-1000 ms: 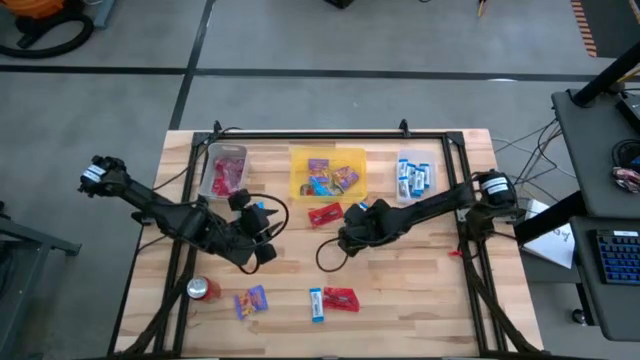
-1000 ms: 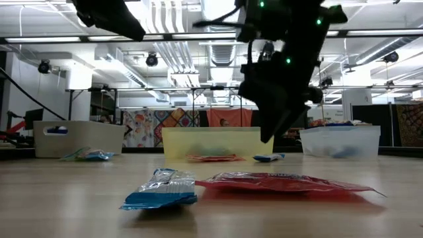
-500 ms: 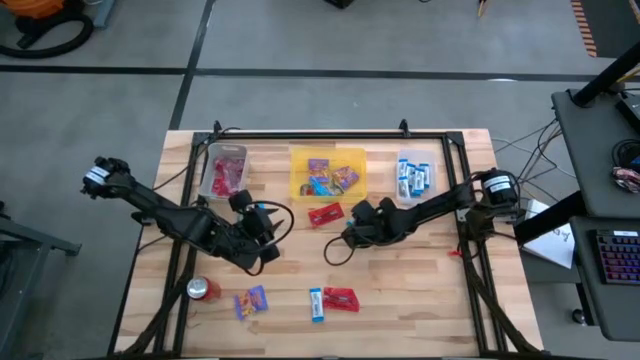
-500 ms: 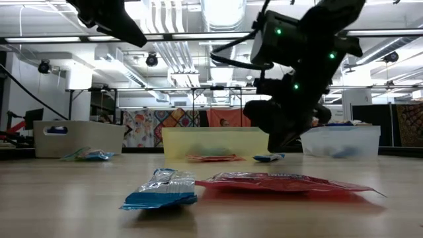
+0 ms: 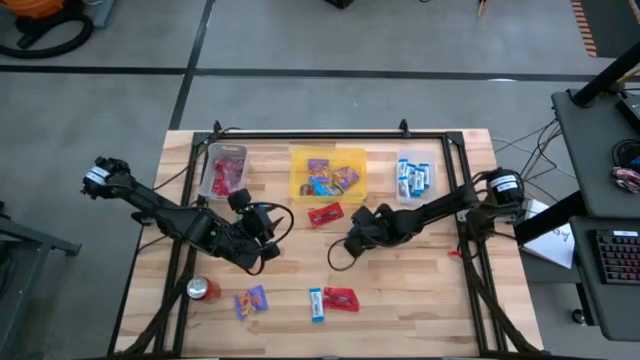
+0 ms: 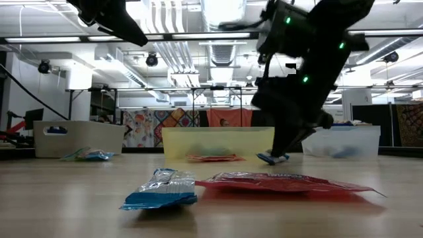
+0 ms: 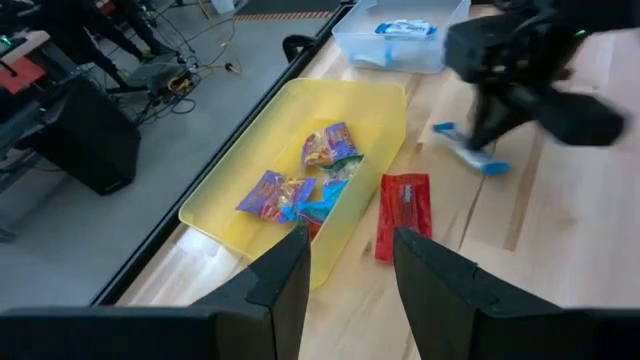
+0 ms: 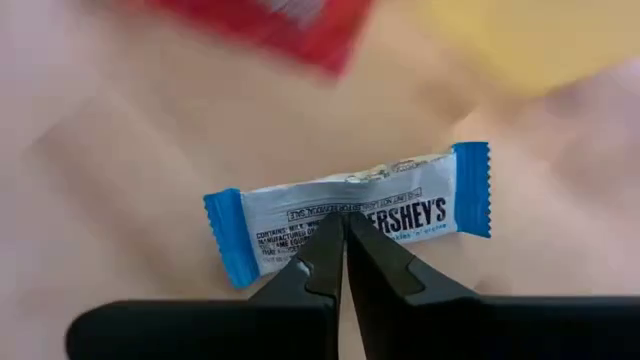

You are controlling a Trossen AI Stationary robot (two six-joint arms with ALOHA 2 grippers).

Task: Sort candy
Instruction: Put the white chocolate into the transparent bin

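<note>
Right gripper pressed together on a blue-and-white bar, pinching its wrapper edge mid-surface, just beside the yellow bin. Left gripper spread and empty, hovering over the surface left of centre. Red packet flat near the yellow bin. Near the front edge: purple packet, another blue-and-white bar, second red packet. Soda can at front left. More candy in the three bins.

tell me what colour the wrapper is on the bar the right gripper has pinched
White with blue ends, on the bar held in the right gripper; clearest in the right wrist view.
</note>
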